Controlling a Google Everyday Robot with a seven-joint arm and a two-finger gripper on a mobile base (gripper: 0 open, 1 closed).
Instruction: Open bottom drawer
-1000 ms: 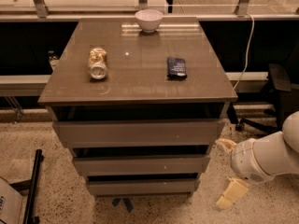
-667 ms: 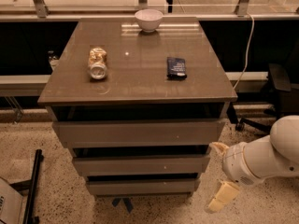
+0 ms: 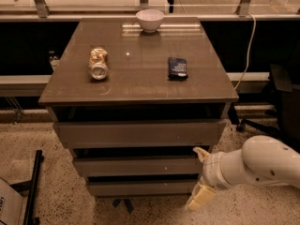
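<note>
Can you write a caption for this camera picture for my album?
Robot's open pincer hovers at the right end of the shut bottom drawer.

A smooth white rounded arm [image 3: 267, 165] ends in a cream two-fingered pincer [image 3: 192, 177] beside the bottom drawer [image 3: 140, 187].

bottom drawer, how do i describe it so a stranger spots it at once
Find the brown cabinet with the bowl, can and dark packet on top. Three grey fronts stack below it; the bottom drawer is the lowest and narrowest, nearest the floor, with the gripper at its right end.
</note>
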